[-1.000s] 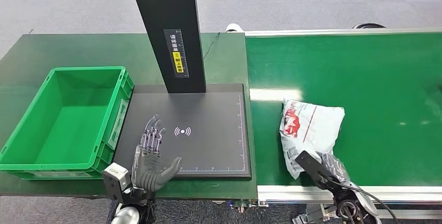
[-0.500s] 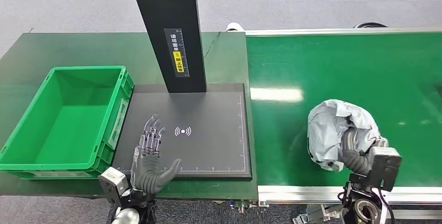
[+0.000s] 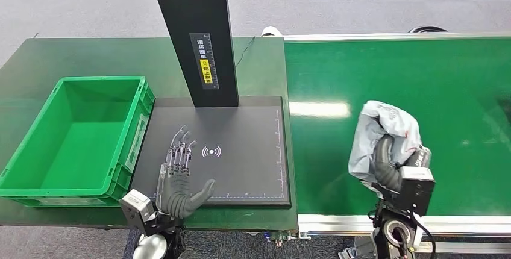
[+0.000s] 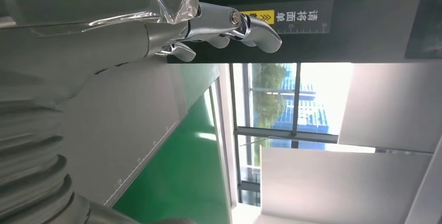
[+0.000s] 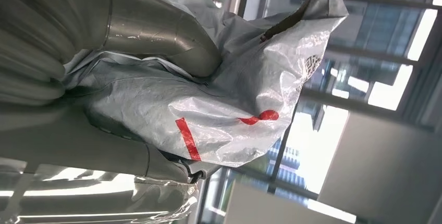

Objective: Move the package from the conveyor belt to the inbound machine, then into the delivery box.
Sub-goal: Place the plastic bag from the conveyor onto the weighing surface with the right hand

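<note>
Currently the right hand (image 3: 391, 162) grips the package (image 3: 381, 135), a crumpled grey plastic mailer with red markings, and holds it above the green conveyor belt (image 3: 422, 78), near the belt's front edge. In the right wrist view the thick thumb (image 5: 161, 39) presses into the bag (image 5: 208, 114) from one side and the fingers (image 5: 104, 156) close on it from the other; the plastic bunches between them. Whether the bag's lower edge touches the belt I cannot tell.

Left hand (image 3: 178, 180) is released, holding nothing, fingers (image 3: 179, 150) spread and extended over the front left part of the inbound machine's black scan pad (image 3: 247, 144), thumb out toward the pad's white wireless symbol (image 3: 211, 151). Whether the palm rests on the pad or hovers just above it cannot be told. Left wrist view shows the fingertips (image 4: 255, 28) stretched toward the black post (image 4: 312, 21).

That black post (image 3: 196, 36) rises from the back of the pad, bearing a label with a yellow patch (image 3: 205, 60). Green delivery box (image 3: 36, 144) sits on the dark green tabletop (image 3: 90, 57), just beside the pad's left edge. Belt lies right of the pad.
</note>
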